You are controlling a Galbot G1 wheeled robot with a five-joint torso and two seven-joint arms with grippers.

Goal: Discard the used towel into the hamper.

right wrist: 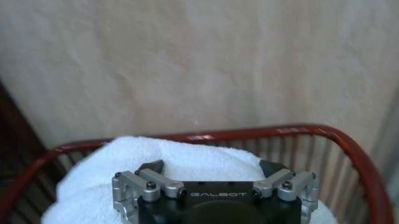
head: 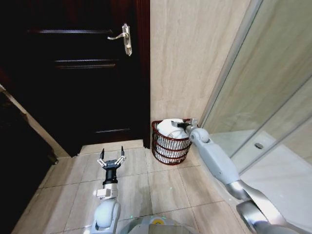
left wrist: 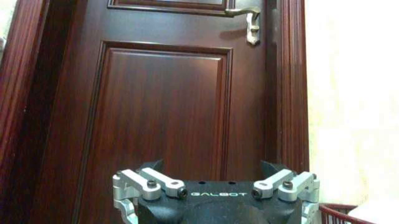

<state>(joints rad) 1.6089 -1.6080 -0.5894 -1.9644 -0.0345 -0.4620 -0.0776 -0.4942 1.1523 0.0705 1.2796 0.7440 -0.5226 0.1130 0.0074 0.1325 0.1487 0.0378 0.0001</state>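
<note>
Towel [head: 168, 127] fills hamper [head: 169, 150] on tiled floor [head: 146, 187] beside door [head: 73, 73].

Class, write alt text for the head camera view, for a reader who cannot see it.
The right gripper reaches over a dark red wire hamper holding a white towel, in the corner beside a dark wooden door. The left gripper hangs open above the beige tiled floor, apart from the hamper.

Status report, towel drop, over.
Right tool over hamper, open. White towel inside hamper. Left tool open, idle above floor. Nothing blocking.
</note>
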